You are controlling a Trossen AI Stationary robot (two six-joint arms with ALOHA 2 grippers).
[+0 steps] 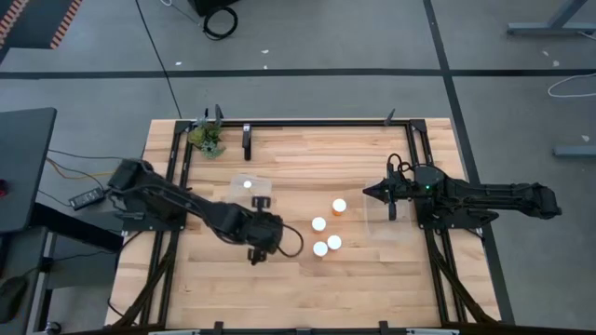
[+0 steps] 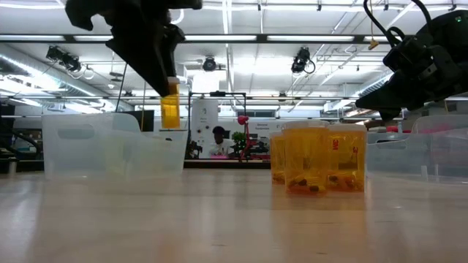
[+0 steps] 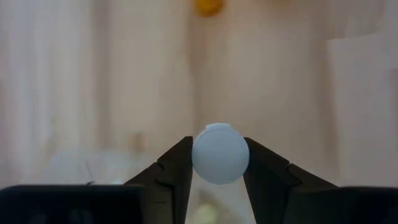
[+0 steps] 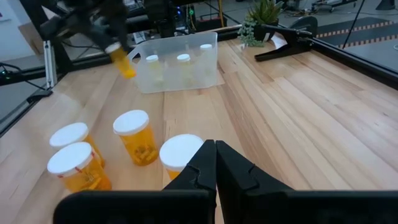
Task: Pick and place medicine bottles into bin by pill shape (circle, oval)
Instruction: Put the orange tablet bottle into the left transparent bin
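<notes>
Several orange medicine bottles (image 1: 326, 233) with white caps stand upright in a cluster on the wooden table, right of centre. My left gripper (image 1: 258, 249) hangs left of them, above the table, shut on another medicine bottle (image 2: 170, 108). A clear bin (image 4: 177, 62) toward the far left holds three capped bottles. My right gripper (image 4: 215, 152) is shut and empty, level, at the table's right side beside the cluster. My left gripper pinches the bottle's white cap (image 3: 220, 154) between its two fingers, one on each side of the cap's rim. The fingers come slanting down from above. The orange body (image 4: 127, 67) hangs below them, tilted and lifted clear of the table.
A second clear bin (image 1: 386, 221) sits at the right, under my right arm. A green plant clump (image 1: 207, 138) sits at the far left corner by a black frame (image 1: 317, 121) that runs along the table's far edge. Bare wood lies toward the near edge.
</notes>
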